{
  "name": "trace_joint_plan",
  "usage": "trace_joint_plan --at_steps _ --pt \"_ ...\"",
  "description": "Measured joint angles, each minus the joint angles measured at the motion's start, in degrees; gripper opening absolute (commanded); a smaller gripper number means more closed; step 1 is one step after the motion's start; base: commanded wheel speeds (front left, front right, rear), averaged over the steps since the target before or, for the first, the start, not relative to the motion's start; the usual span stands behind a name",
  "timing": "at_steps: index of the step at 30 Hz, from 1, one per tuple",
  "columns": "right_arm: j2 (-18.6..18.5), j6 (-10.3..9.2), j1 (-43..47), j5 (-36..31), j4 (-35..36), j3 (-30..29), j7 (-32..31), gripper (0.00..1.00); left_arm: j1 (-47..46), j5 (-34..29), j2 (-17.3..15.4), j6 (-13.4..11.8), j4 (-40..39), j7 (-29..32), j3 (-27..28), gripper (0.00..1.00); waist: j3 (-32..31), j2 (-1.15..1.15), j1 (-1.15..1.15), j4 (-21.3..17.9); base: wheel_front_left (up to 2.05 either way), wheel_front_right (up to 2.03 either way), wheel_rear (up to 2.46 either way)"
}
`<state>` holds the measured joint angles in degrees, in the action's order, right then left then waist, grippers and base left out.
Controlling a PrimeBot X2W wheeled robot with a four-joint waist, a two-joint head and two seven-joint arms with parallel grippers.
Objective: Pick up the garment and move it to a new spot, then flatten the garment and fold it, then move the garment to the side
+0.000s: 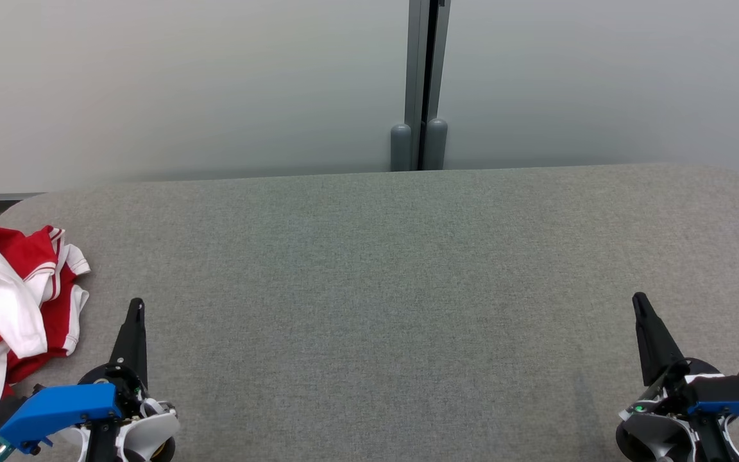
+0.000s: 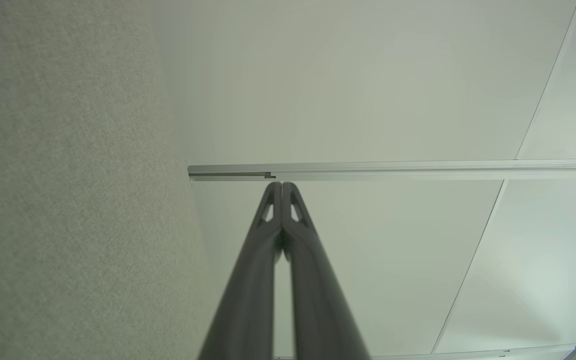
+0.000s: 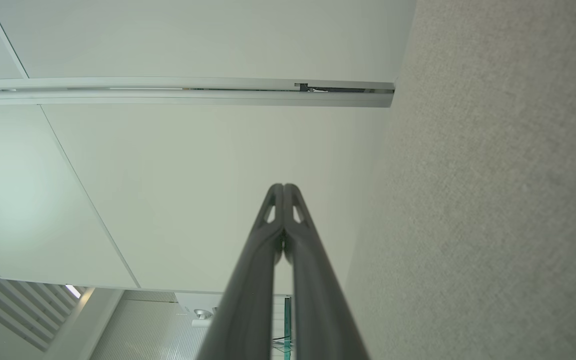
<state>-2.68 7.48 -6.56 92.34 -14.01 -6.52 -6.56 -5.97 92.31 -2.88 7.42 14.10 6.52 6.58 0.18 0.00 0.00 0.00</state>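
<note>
The garment (image 1: 13, 301) is a red-and-white piece that looks like soft knit. It lies crumpled in a heap at the left end of the grey, cloth-covered table (image 1: 369, 269), and part of it runs past the head view's left edge. It is probably light and limp, with no stiff part to lean on, so it should sag and drape from wherever it is taken. The covering under it may grip enough that dragging would bunch it rather than slide it. The layers overlap, so a deep pinch could catch several at once. A raised fold seems the surest hold for the first lift, such as the white sleeve-like lobe in the middle of the heap or the white-trimmed red edge toward the far side. For flattening, each arm would need an edge of its own. The left pincer (image 1: 136, 307) sits just beside the heap on its right, apart from the cloth, fingers pointing toward the pale wall (image 1: 183, 83). It is clenched, the tips pressed together, with nothing between them. The right pincer (image 1: 640, 301) is over the table's right end, well apart from the garment, likewise clenched on nothing. Neither rests on the table. Either one has to spread its fingers before it can take cloth.
</note>
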Motion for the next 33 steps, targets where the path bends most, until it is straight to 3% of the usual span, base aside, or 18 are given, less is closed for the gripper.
trace_joint_plan --at_steps 33 --pt "0.00 0.00 0.01 0.00 0.00 0.00 0.00 0.00 0.00 0.00 0.00 0.00 0.00 0.01 0.00 0.00 0.00 0.00 0.00 0.00 0.00 0.00 0.00"
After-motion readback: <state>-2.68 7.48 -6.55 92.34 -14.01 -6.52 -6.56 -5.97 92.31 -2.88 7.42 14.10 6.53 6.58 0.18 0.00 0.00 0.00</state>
